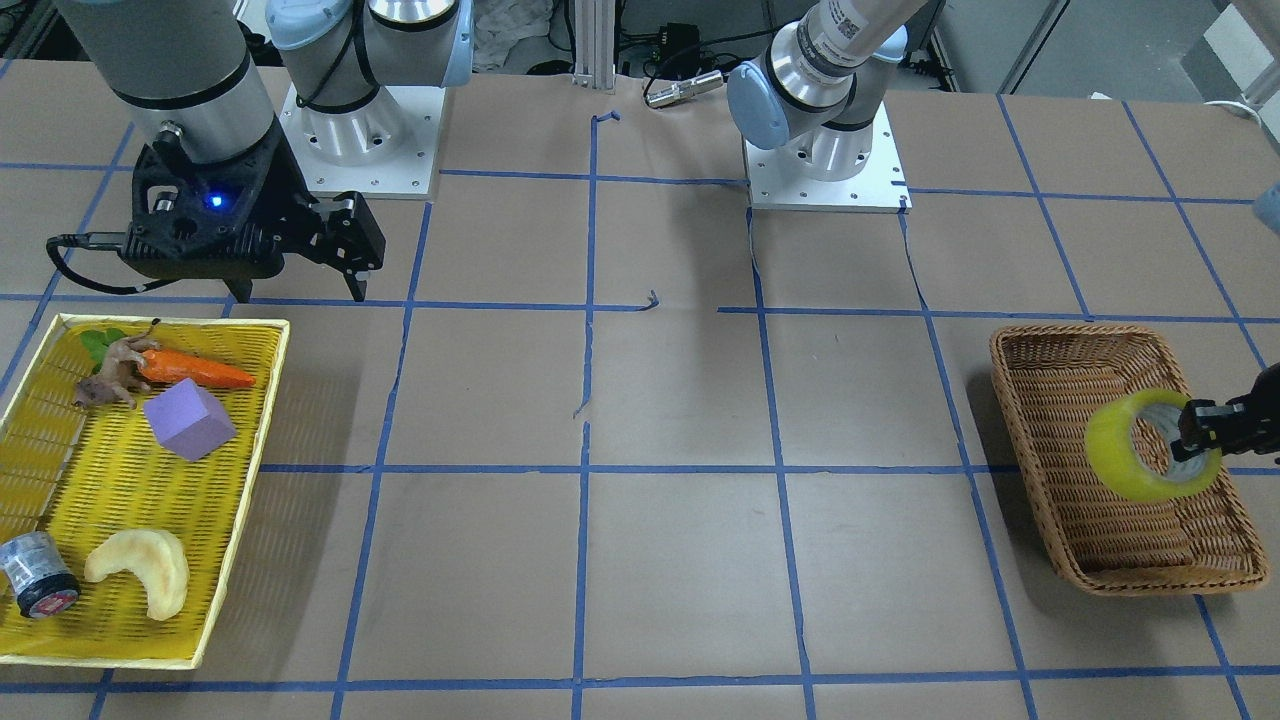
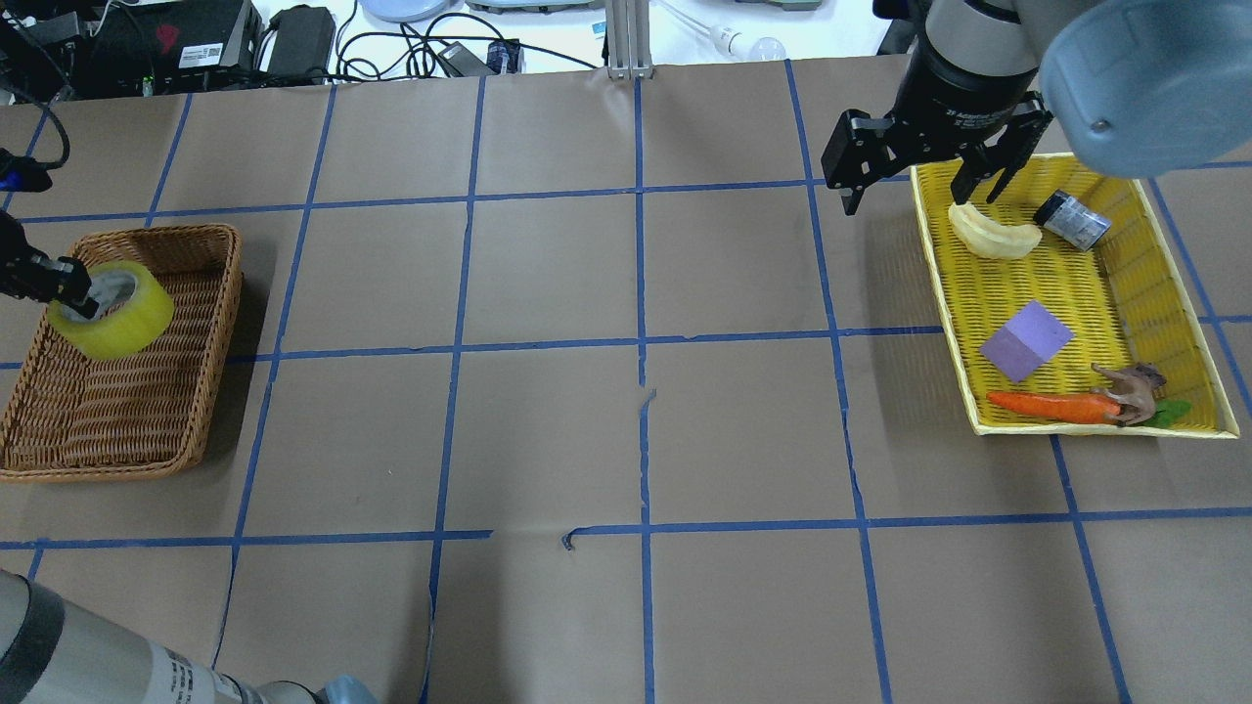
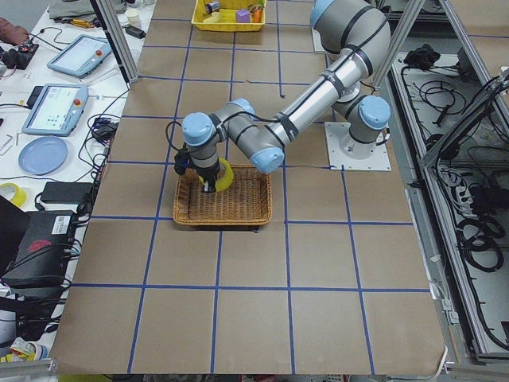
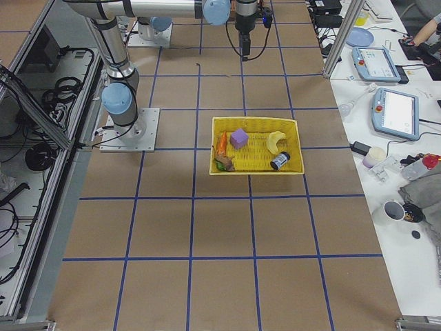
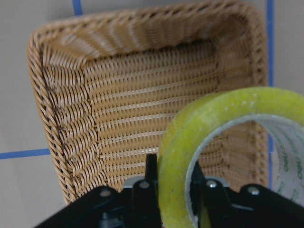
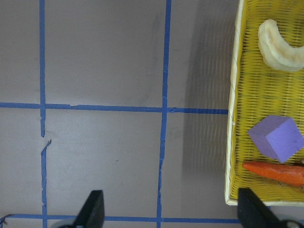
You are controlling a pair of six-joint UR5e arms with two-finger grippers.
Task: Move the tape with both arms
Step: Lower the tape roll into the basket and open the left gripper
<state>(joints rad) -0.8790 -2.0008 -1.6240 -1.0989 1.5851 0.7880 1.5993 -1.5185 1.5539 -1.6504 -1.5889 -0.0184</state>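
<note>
The tape (image 1: 1112, 440), a yellow roll with a whitish core, hangs tilted above the wicker basket (image 1: 1060, 370). My left gripper (image 1: 1195, 432) is shut on the roll's wall, one finger inside the core and one outside. The same grip shows in the overhead view, with the tape (image 2: 127, 315) held by the left gripper (image 2: 76, 289), and close up in the left wrist view, where the tape (image 5: 213, 123) fills the lower right. My right gripper (image 1: 300, 292) is open and empty, hanging above the table at the yellow tray's (image 1: 120, 490) edge; it also shows in the overhead view (image 2: 919, 200).
The yellow tray (image 2: 998, 293) holds a carrot (image 1: 195, 370), a purple cube (image 1: 188, 418), a pale crescent piece (image 1: 140, 570), a toy animal (image 1: 112, 372) and a grey-black cylinder (image 1: 35, 578). Blue tape lines grid the brown table.
</note>
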